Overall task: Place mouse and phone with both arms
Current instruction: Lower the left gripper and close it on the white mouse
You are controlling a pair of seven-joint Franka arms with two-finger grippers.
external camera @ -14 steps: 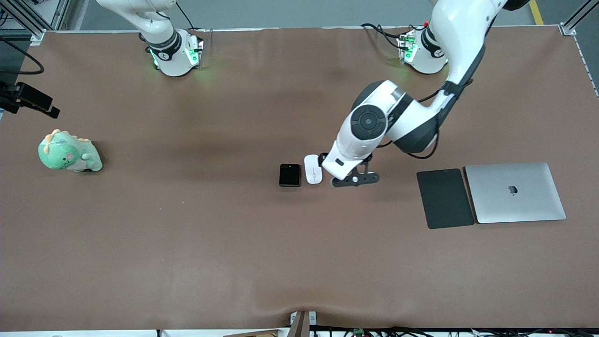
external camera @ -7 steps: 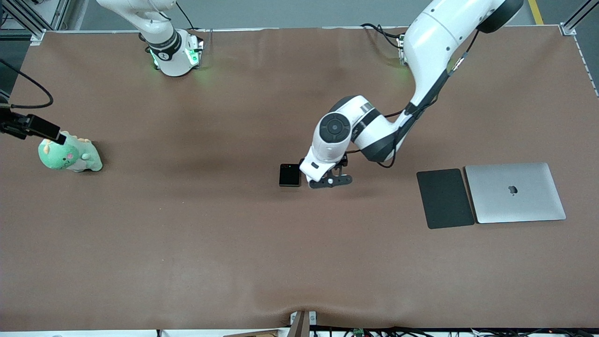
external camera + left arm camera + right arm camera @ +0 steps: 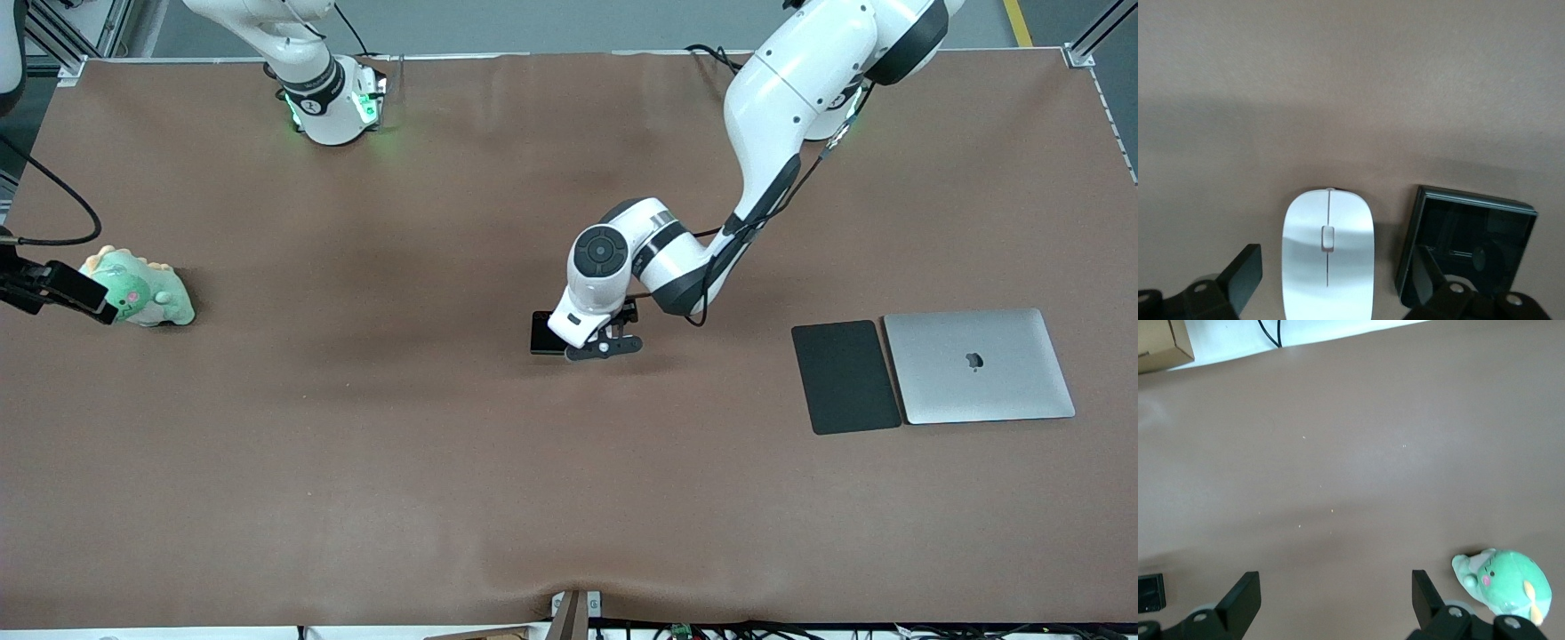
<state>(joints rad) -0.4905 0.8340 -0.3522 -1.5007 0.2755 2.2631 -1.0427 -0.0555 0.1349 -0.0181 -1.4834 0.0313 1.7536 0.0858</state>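
In the front view, you find the left gripper point(image 3: 603, 347) at mid-frame, low over the table point(image 3: 444, 462), its wrist covering the mouse point(image 3: 1328, 257); the phone point(image 3: 542, 332) peeks out just beside it. The right gripper point(image 3: 55, 286) hangs at the frame's edge by the plush dinosaur point(image 3: 147, 298). In the left wrist view, the mouse lies between wide-spread fingers point(image 3: 1241, 283), the phone alongside. In the right wrist view, that claw's fingers point(image 3: 1239, 600) stand apart, holding nothing

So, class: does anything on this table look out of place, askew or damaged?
Nothing looks damaged or spilled. The one misfit is a green plush dinosaur at the right arm's end of the table, among office items. The mouse and phone lie side by side, the pad and laptop likewise.
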